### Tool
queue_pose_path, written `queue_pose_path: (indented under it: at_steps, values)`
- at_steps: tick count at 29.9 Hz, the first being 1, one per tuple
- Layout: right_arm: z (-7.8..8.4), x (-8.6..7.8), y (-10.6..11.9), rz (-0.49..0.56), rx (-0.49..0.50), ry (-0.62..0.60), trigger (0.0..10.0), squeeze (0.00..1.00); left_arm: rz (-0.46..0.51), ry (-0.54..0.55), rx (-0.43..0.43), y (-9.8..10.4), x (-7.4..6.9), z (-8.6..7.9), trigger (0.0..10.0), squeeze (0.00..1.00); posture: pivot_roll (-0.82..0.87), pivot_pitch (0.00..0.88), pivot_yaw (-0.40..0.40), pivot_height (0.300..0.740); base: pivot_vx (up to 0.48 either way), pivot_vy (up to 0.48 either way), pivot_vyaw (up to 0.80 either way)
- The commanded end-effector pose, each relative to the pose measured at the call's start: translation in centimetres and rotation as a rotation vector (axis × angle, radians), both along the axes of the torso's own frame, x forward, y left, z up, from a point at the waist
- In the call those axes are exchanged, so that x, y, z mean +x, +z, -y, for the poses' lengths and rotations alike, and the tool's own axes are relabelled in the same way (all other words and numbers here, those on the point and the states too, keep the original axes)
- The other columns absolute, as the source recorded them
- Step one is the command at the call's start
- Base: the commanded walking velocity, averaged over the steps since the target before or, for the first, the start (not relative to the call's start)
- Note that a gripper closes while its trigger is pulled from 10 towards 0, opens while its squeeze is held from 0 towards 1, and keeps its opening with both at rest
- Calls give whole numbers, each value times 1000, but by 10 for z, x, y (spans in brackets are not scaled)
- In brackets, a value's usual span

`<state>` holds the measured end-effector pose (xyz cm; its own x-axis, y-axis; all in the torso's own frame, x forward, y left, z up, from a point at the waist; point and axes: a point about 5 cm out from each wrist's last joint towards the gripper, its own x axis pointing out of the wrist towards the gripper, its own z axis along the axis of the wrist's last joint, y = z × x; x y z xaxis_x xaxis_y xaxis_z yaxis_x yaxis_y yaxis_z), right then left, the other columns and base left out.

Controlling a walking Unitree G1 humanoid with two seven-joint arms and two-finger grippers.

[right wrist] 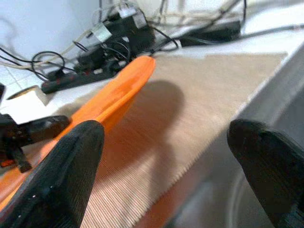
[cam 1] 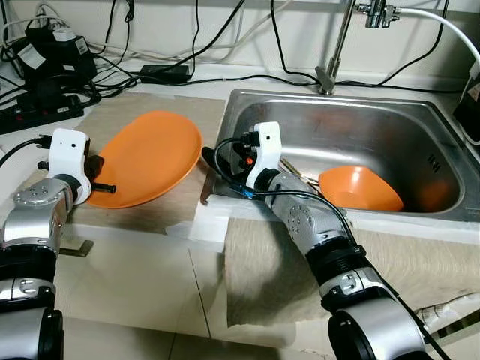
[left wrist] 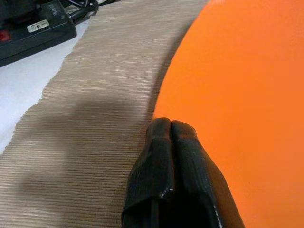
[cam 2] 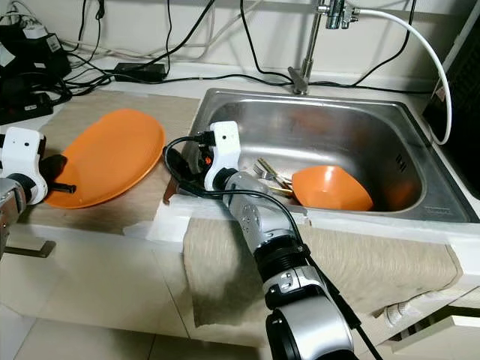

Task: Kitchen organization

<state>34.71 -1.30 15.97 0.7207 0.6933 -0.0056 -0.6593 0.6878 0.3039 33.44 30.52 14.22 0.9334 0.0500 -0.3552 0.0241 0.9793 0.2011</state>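
My left gripper point(cam 1: 99, 178) is shut on the near rim of an orange plate point(cam 1: 150, 156) and holds it tilted above the beige mat point(cam 1: 161, 112) left of the sink. In the left wrist view the fingers point(left wrist: 164, 156) press together at the plate's edge point(left wrist: 237, 95). My right gripper point(cam 1: 208, 176) stands open by the sink's left rim, just right of the plate, with nothing between its wide-apart fingers point(right wrist: 71, 171). An orange bowl point(cam 1: 358, 189) lies on its side in the steel sink point(cam 1: 390, 124), with some cutlery point(cam 1: 296, 174) beside it.
A faucet point(cam 1: 330, 71) rises behind the sink. Power strips, adapters and cables point(cam 1: 45, 105) crowd the back left of the counter. A beige cloth point(cam 1: 262, 262) hangs over the counter's front edge below the sink.
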Motion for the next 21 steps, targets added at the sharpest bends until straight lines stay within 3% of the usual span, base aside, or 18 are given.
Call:
queue_pose_path:
  at_steps: [1,7,15,21]
  values:
    - [-28,-12,14,40,90,90,10000,0,-225,-4,-29,-52,-19,7,10000,0,68,0,-26,740,0,0,0]
    - [-34,-19,19,46,127,154,10000,0,-226,-9,-27,-52,-19,8,10000,0,70,0,-28,740,0,0,0]
    - [-35,-23,17,44,104,173,10000,0,-232,-11,-27,-53,-20,8,10000,0,74,0,-29,740,0,0,0]
    - [-33,-23,8,-53,138,151,10000,0,-237,-9,-27,-54,-21,7,10000,0,73,0,-28,740,0,0,0]
